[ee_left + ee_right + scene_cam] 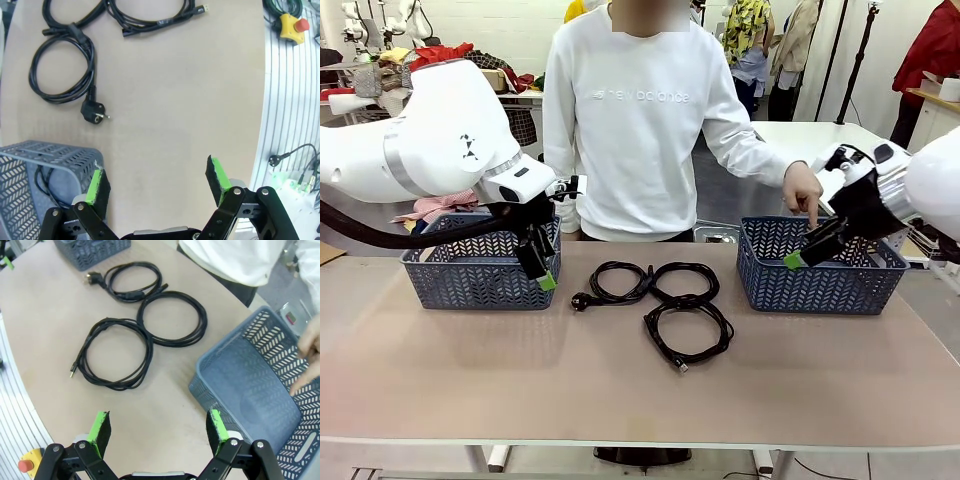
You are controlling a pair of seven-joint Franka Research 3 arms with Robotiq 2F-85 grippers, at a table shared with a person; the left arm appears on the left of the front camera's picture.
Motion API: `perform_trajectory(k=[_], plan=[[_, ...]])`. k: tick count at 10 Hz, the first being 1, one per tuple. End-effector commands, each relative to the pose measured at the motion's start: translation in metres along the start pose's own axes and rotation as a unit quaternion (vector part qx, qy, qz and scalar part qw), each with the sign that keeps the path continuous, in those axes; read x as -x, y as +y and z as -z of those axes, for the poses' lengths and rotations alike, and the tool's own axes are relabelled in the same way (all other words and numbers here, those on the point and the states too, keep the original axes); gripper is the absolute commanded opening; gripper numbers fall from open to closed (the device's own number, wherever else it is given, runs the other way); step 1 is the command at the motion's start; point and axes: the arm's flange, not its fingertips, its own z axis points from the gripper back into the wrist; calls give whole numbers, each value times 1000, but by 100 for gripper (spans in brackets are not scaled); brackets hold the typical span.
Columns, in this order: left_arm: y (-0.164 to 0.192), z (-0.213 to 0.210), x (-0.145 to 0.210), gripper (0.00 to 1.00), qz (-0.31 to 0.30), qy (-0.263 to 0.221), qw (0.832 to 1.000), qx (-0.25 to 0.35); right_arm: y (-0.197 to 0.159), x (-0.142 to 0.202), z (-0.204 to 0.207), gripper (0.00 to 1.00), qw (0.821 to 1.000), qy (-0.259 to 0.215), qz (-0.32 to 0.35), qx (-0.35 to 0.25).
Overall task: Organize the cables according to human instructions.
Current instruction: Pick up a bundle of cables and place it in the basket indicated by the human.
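Tan table (470, 380) carries left basket (460, 285), right basket (820, 288); between them three coiled black cables (650, 284), flat

One blue-grey basket (470, 280) stood just beside the left pincer (542, 270), and a second basket (840, 290) lay just ahead of and below the right pincer (800, 252), both on the tan table (640, 390). A yellow stop button (289, 25) with a red cap sat well ahead of the left pincer, on ribbed metal (290, 125).

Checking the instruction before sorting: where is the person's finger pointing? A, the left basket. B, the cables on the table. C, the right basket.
C: the person's hand reaches over the right basket, its index finger aimed down into it.
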Motion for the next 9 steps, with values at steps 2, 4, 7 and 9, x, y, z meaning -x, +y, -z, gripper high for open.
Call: perform_trajectory(k=[2, 4, 7, 9], plan=[[0, 0, 0, 100, -2, -2, 1000, 1, 17, -42, 20, 100, 998, 65, -6, -3], [0, 0, 0, 100, -2, -2, 1000, 1, 31, -59, 42, 100, 994, 107, -6, 10], [0, 0, 0, 100, -2, -2, 1000, 1, 55, -81, 83, 100, 989, 147, -7, 17], [0, 0, 0, 100, -2, -2, 1000, 1, 68, -90, 104, 100, 985, 169, -10, 24]])
